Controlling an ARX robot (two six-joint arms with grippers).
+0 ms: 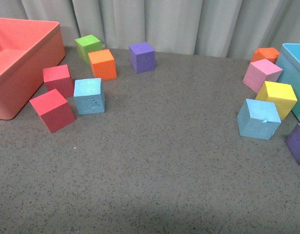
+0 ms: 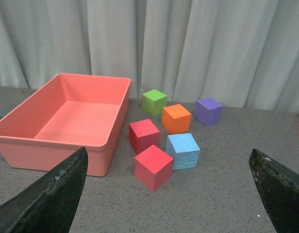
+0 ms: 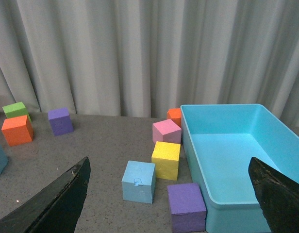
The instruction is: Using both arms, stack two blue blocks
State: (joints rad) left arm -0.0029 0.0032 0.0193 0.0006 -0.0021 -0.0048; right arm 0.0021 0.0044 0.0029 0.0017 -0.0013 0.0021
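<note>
One sky-blue block [image 1: 89,96] with an embossed face sits on the grey table at the left, beside two red cubes; it also shows in the left wrist view [image 2: 182,150]. The other sky-blue block [image 1: 258,119], with a small edge notch, sits at the right next to a yellow cube; it also shows in the right wrist view [image 3: 139,181]. My left gripper [image 2: 167,158] is open and empty, back from the embossed block. My right gripper [image 3: 169,161] is open and empty, back from the notched block. Neither arm shows in the front view.
A salmon bin [image 1: 47,58] stands far left and a turquoise bin [image 1: 291,63] far right. Red cubes [image 1: 51,110], a green cube [image 1: 88,47], an orange cube [image 1: 102,64] and a purple cube [image 1: 141,56] lie at the left. Pink [image 1: 262,74], yellow [image 1: 277,97], orange [image 1: 266,54] and purple [image 1: 299,142] cubes lie at the right.
</note>
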